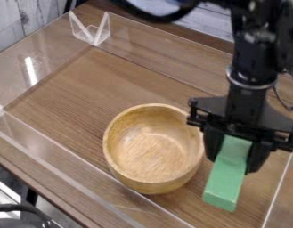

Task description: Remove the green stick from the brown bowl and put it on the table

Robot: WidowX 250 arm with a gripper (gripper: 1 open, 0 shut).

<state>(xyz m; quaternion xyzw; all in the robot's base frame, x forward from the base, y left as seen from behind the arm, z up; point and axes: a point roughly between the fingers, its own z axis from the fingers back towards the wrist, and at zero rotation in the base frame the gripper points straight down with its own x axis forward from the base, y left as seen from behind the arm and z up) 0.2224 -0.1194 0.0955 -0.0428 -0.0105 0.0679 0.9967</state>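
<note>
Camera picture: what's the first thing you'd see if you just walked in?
The black gripper, right of centre, is shut on the green stick, which hangs tilted down toward the table. Just left of it sits the big brown bowl, empty inside.
</note>
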